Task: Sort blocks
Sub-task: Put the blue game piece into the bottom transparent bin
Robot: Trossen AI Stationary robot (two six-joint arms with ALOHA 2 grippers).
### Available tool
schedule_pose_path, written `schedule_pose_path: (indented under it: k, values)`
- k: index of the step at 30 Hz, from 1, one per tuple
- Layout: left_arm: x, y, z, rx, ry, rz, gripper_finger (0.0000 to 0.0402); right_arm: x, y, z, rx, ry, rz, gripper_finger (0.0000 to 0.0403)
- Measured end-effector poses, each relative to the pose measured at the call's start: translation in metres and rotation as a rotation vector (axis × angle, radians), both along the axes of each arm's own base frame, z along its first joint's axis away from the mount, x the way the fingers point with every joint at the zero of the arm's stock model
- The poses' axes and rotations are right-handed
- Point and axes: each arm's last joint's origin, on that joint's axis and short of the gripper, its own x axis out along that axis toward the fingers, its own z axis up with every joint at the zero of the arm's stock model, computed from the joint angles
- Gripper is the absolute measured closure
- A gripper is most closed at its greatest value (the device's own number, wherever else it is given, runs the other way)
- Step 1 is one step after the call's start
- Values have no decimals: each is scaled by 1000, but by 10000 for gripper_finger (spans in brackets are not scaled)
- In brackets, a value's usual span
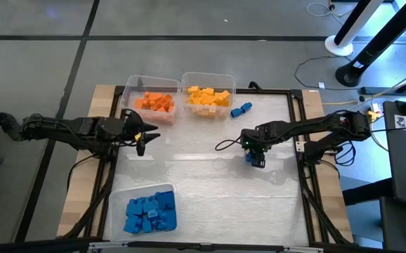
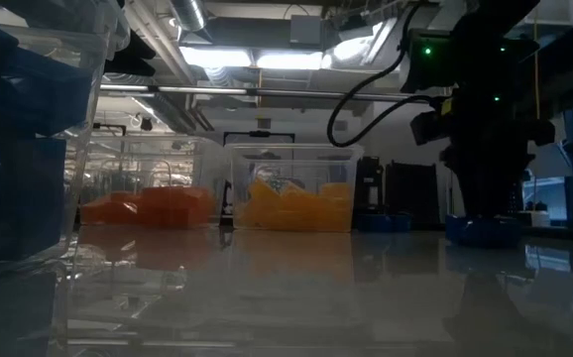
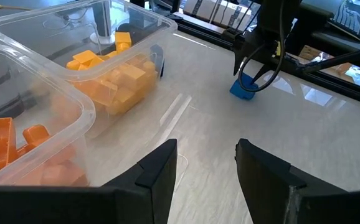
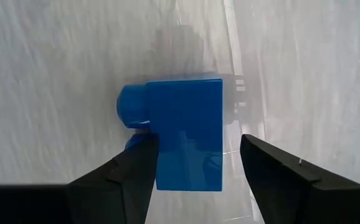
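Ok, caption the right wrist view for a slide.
Right gripper poised over a blue block lying on the white table, open fingers on either side of it.

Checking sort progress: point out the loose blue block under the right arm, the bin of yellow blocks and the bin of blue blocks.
loose blue block (image 4: 186, 130), right wrist view, on its flat top face.
bin of yellow blocks (image 1: 208, 75), high view, on its far rim.
bin of blue blocks (image 1: 141, 189), high view, on its far rim.

Small plastic toy bricks: orange heap upper centre-left, yellow heap beside it, blue heap lower left; loose blue bricks at centre-right and upper centre.
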Motion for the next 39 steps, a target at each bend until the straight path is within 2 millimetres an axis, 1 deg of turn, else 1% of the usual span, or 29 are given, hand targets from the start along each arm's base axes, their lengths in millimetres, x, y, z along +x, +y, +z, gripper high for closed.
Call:
schedule_pose_path:
  k: [9, 15, 19, 24, 30, 34, 39]
  values:
    - [0, 0, 0, 0, 0, 0, 251, 4, 0, 0, -7, -41, -1, 174]
    - [0, 0, 0, 0, 0, 0, 251, 6, 2, 0, 134, -69, 15, 174]
    - [0, 0, 0, 0, 1, 0, 251, 6, 3, 0, 152, -71, 22, 174]
    - [0, 0, 0, 2, 0, -1, 251, 10, 3, -11, 188, -34, 24, 174]
    - [3, 0, 6, 62, -43, -27, 251, 17, 5, -28, 286, 28, 27, 174]
    - [4, 0, 10, 78, -83, -33, 251, 19, 6, -29, 319, 9, 34, 174]
    - [4, 0, 10, 75, -84, -32, 251, 24, 6, -29, 322, -43, 45, 174]
